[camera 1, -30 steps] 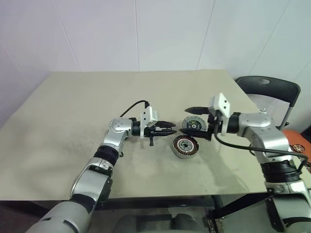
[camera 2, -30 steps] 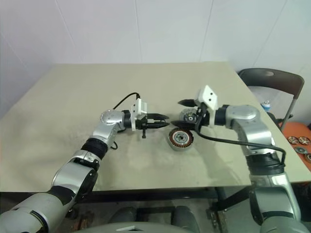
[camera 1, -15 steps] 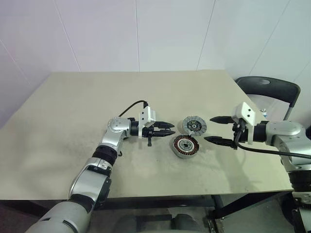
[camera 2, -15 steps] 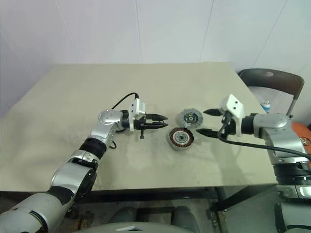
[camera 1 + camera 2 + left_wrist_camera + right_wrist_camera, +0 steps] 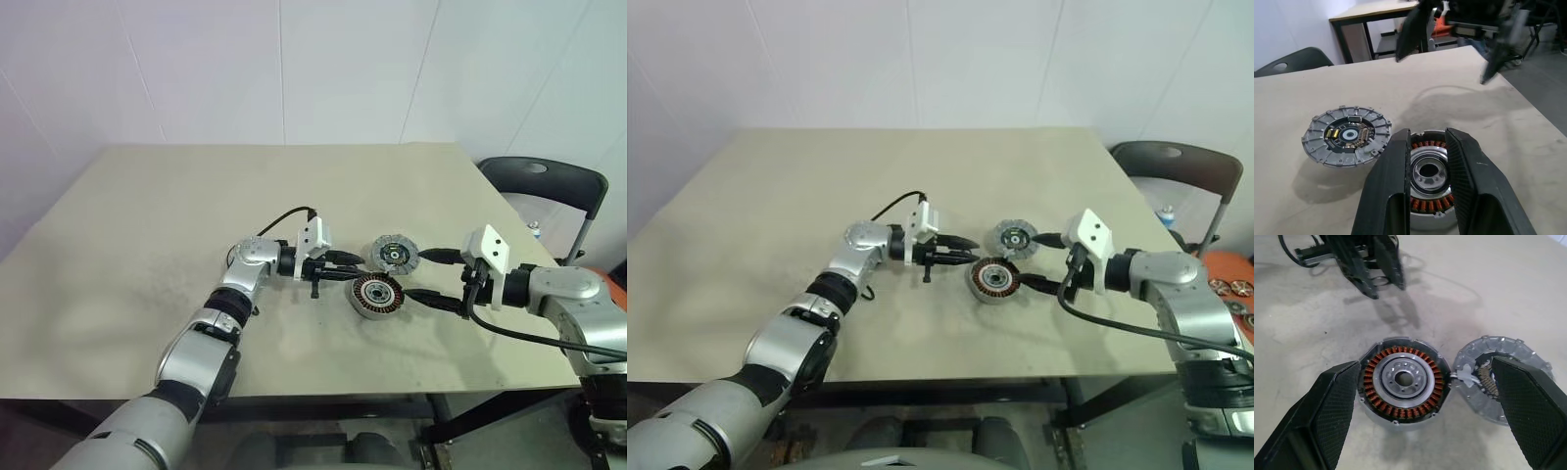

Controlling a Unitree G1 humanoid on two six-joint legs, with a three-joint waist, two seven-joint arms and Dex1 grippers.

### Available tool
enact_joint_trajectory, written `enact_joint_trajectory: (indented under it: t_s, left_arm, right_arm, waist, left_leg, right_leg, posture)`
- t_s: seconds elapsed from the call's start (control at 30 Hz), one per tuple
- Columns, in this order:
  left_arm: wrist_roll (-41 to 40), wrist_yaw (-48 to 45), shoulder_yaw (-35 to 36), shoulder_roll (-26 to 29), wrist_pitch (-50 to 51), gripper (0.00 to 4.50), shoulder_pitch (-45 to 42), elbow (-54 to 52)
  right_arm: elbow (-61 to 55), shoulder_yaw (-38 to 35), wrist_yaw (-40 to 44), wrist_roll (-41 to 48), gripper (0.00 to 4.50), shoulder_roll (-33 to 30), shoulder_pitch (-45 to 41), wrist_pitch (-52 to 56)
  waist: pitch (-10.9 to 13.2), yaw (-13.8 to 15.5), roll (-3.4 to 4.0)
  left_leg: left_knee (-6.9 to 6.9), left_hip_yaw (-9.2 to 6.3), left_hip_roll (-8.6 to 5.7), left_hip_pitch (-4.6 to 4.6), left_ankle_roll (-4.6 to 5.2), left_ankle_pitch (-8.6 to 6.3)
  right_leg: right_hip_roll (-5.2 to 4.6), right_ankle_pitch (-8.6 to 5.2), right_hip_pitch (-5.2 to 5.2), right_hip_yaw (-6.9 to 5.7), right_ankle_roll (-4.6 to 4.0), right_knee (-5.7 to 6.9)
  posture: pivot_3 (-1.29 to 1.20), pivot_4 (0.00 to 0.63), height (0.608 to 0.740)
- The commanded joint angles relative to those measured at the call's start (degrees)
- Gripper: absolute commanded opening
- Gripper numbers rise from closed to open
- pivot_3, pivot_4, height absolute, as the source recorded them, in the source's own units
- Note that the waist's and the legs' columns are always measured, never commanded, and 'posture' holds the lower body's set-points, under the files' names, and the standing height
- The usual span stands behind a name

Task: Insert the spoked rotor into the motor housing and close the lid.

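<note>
Right gripper (image 5: 431, 277) (jaws wide) faces upturned motor housing (image 5: 374, 294).

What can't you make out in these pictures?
Left wrist view: left gripper's fingers cover both sides of the dark round copper-wound motor housing.
Right wrist view: a right gripper finger hides part of the flat grey ribbed lid.
Left wrist view: right gripper blurred, cut off by the top edge.

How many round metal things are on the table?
2. The housing with copper windings sits between the two grippers. The grey lid lies flat just behind it, toward the wall. Other small parts could be hidden behind the arms.
</note>
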Motion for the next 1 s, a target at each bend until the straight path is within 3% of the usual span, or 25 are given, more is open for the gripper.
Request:
enact_joint_trajectory:
  t_s: [0.03,0.8,1.0]
  left_arm:
    - [0.52,0.3,0.7,-0.92,-1.34,0.74,-2.66,0.9]
    - [1.84,-1.97,0.13,-2.23,-3.47,0.74,0.06,0.49]
    - [3.83,2.98,0.33,-4.07,-3.78,0.74,-1.25,3.91]
  right_arm:
    - [-3.36,-2.03,-1.2,1.46,4.5,-0.12,0.58,0.48]
    - [-7.16,-1.39,-4.9,2.31,4.5,0.88,2.31,1.63]
    - [-9.16,-2.15,-6.07,2.75,4.5,0.93,4.91,1.99]
  waist:
    - [0.01,0.22,0.0]
    - [0.02,0.54,-0.03]
    - [0.03,0.57,-0.04]
  left_leg:
    - [0.0,0.01,0.0,0.0,0.01,-0.01]
    - [0.02,0.01,0.01,-0.01,0.03,-0.02]
    - [0.02,0.01,0.01,-0.02,0.06,-0.03]
  right_leg:
    - [0.0,0.0,-0.01,0.01,0.0,0.0]
    - [0.01,-0.01,0.01,0.01,0.0,-0.01]
    - [0.01,-0.01,0.01,0.01,0.01,-0.03]
  posture:
    - [0.0,0.0,0.74]
    - [0.0,0.0,0.74]
    - [0.0,0.0,0.74]
